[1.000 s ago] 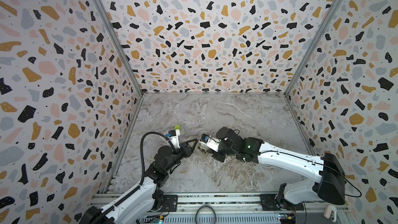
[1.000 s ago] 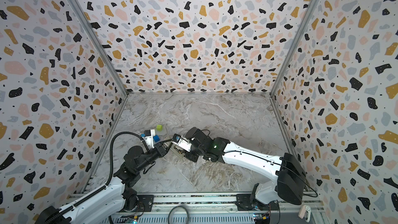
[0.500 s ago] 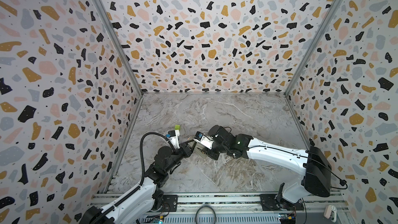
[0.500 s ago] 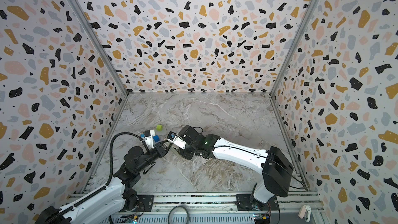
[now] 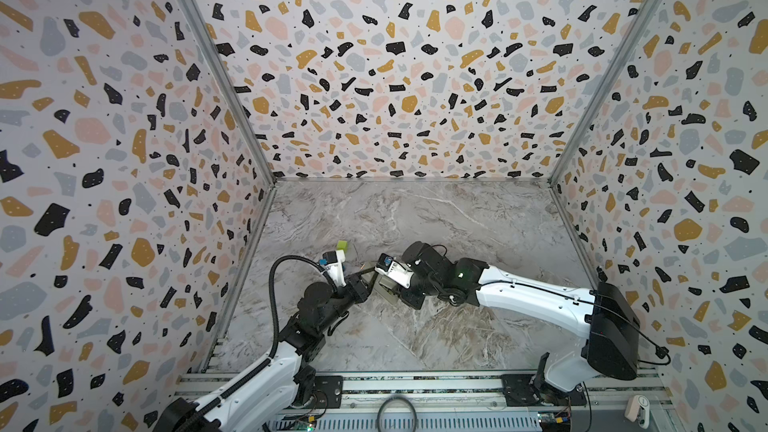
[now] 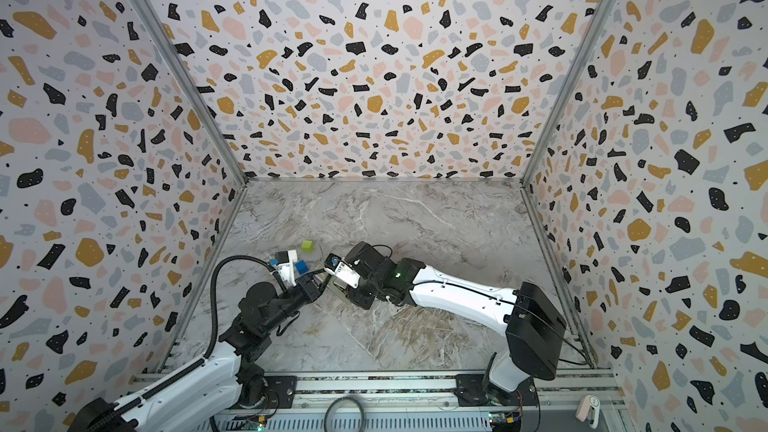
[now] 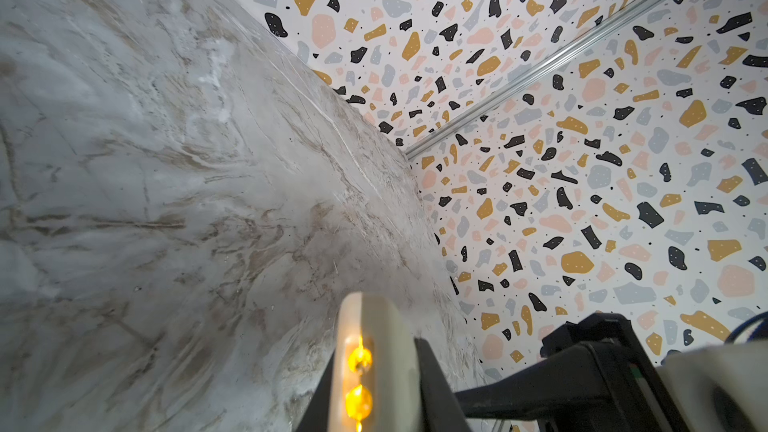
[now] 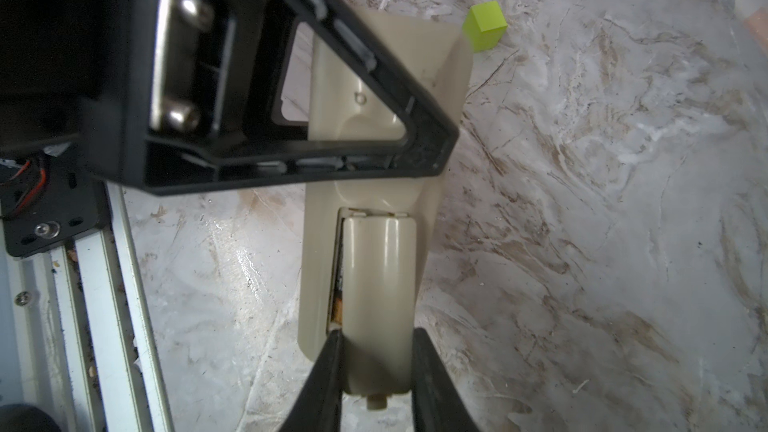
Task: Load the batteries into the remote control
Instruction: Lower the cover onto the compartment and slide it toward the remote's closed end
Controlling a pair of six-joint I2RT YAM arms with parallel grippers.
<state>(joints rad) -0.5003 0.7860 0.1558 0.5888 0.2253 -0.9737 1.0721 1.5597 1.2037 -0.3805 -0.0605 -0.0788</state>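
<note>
While our left end effector (image 5: 365, 278) is clamping the remote control (image 8: 318, 251) near its far end, with its jaws narrowly apart on the body and one black finger lying across the plain beige back, we are working at the compartment end with the right end effector (image 8: 378, 367). Its jaws are standing narrowly apart and are closed on the sides of the battery cover (image 8: 380, 284), with one fingertip at each long edge.

The remote is being held back-up above the front left of the table (image 8: 582, 201), just short of the green cube (image 8: 485, 24). In both top views the two end effectors are hiding most of it. It is lifted clear of the table.

We are judging the step to be the closing one. A sliver of one battery (image 8: 337, 305) — dark with a gold end — is showing in the gap along one edge of the cover, so at least that cell seems to be in its bay. The second is hidden if it is there.

That gap suggests the cover is sitting askew and is not latched. The next move calls for squaring it to the opening and then pressing it home along the remote's length until it is flush, while our left end effector braces the body against the push.
</note>
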